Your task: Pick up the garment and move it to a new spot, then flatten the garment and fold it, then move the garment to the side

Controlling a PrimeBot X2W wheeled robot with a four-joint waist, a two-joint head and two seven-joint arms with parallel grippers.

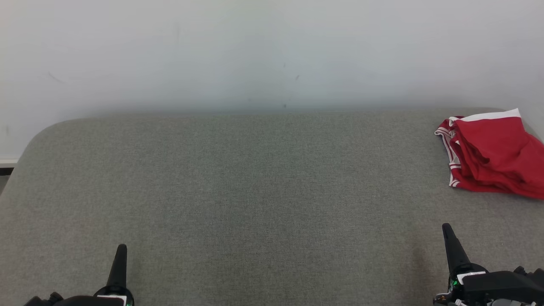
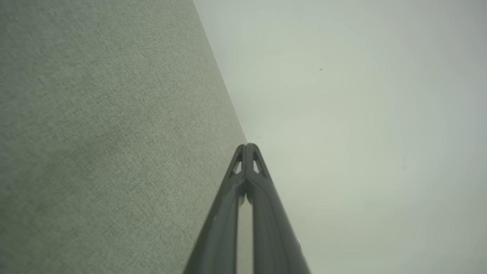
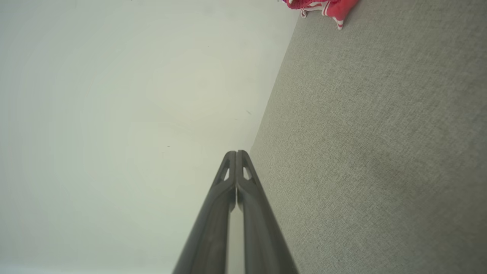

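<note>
A wide padded surface covered in grey woven fabric [image 1: 263, 187], its far left corner rounded, runs up to a plain white wall [image 1: 255, 51]. A crumpled red fabric garment with white striped trim [image 1: 493, 155] lies at the far right of the surface, partly cut off by the picture's right edge. At the near left the dark left gripper [image 1: 122, 247] points away, fingers pressed together. The dark right gripper [image 1: 446, 227] at the near right does the same, apart from the garment.

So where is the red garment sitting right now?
In the head view the red garment lies bunched at the far right of the grey padded surface, near the wall, well beyond the right gripper and apart from it.
</note>
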